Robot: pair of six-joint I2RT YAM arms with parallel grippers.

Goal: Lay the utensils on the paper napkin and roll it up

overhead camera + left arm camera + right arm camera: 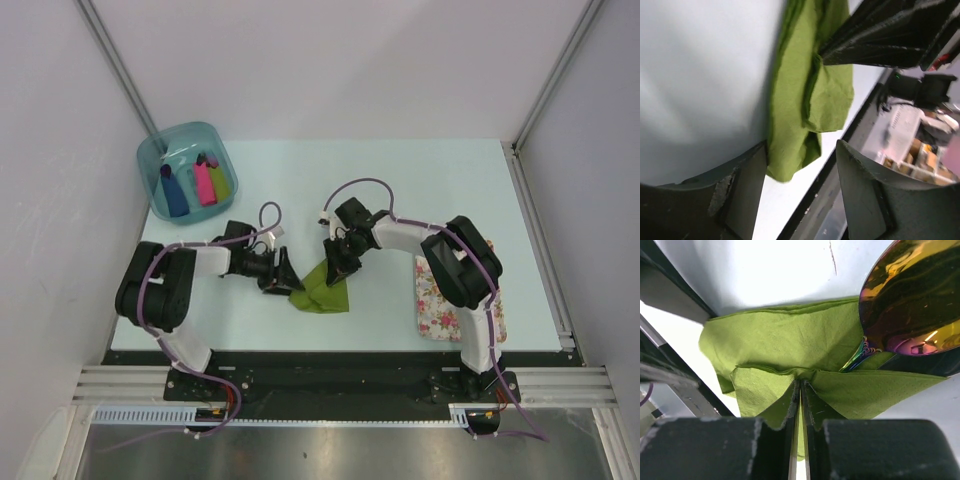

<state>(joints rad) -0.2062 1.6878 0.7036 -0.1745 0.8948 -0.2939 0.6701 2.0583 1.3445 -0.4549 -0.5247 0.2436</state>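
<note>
Napkin position: paper napkin [322, 288] lies crumpled and partly folded over on the table [420, 190], just toward 6 o'clock from the table's middle, between the two grippers.

Right gripper [340, 264]: comes down on the napkin from 1 o'clock. In the wrist view its fingers [775, 440] are clenched together, with a raised fold of green paper pinched in the seam between them. The paper fans out to either side of the pinch.

Spoon [912, 295]: only the bowl shows, dark with an iridescent gold-purple sheen, at 2 o'clock in the right wrist view. Its near edge rests on the napkin; the handle is out of sight. A fork's tines can be made out beside the bowl.

Left gripper [286, 274]: at the napkin's 9 o'clock edge, jaws released and standing apart. In its wrist view the napkin's lower corner hangs just beside one finger [740, 195], not clamped.

Other items: floral mat [432, 295] at 4 o'clock on the table, partly under the right arm. Blue tub [150, 160] at 10 o'clock, holding a blue roll [175, 192], a pink roll [205, 183] and a lime roll [221, 181], well apart from the napkin.
</note>
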